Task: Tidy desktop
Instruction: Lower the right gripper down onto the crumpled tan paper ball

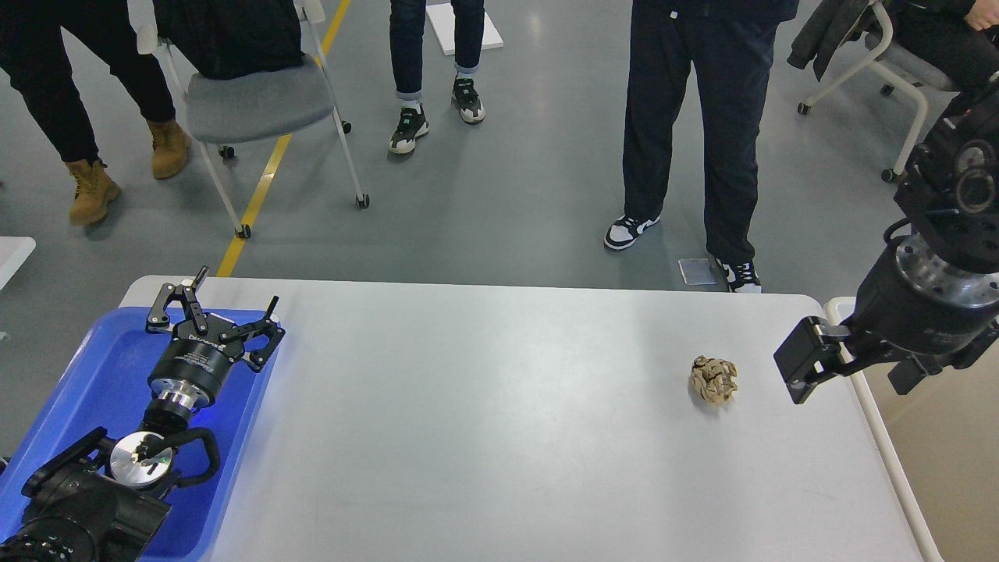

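Note:
The desktop (499, 421) is a wide white-grey table top filling the lower part of the head view. A crumpled beige paper ball (712, 379) lies on it towards the right. My right gripper (805, 361) hovers just right of the ball, a short gap away, with its two dark fingers spread wide apart. My left gripper (220, 303) is at the far left over the blue tray (94, 367), fingers spread wide with nothing between them.
The blue tray lies along the desktop's left edge under my left arm. A beige white-rimmed bin (866, 398) stands against the table's right edge below my right arm. People (695, 117) and wheeled chairs (257, 101) stand on the floor beyond the far edge.

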You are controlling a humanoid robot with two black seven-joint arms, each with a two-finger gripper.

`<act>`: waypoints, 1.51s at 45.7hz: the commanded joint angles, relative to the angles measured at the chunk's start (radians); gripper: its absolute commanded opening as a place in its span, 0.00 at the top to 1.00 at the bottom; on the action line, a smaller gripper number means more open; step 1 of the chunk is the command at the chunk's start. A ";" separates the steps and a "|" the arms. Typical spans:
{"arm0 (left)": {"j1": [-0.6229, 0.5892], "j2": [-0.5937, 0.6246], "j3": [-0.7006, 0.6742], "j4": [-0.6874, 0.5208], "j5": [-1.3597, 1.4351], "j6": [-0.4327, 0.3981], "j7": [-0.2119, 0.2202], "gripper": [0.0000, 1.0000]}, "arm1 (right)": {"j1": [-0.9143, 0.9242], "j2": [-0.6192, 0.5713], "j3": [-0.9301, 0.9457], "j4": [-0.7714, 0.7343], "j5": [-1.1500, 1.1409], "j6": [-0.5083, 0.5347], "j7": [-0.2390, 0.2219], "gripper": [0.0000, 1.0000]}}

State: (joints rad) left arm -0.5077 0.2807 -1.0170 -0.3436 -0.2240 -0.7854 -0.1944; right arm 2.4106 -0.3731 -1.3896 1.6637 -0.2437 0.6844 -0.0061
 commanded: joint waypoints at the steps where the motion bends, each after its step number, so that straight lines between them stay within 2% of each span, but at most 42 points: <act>1: 0.000 -0.002 0.000 0.000 0.002 0.000 0.000 0.00 | -0.011 -0.001 0.001 -0.004 0.000 -0.002 0.002 0.00; 33: 0.000 -0.002 0.000 0.000 0.000 0.000 0.000 0.00 | -0.021 -0.003 0.011 -0.012 -0.011 -0.002 0.002 0.00; 40: 0.000 0.000 0.000 0.000 0.000 0.000 0.000 0.00 | -0.027 -0.009 0.061 -0.045 -0.017 0.007 -0.002 0.00; 51: -0.002 -0.002 0.000 0.000 0.002 0.000 0.000 0.00 | -0.134 0.003 0.106 -0.176 -0.034 -0.026 0.002 0.00; 69: 0.000 -0.002 0.000 0.000 0.002 0.000 0.001 0.00 | -0.459 0.151 0.228 -0.531 -0.042 -0.157 0.000 0.00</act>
State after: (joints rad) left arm -0.5086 0.2795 -1.0181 -0.3436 -0.2224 -0.7854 -0.1946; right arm 2.1458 -0.3089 -1.2208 1.3446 -0.2820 0.6019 -0.0062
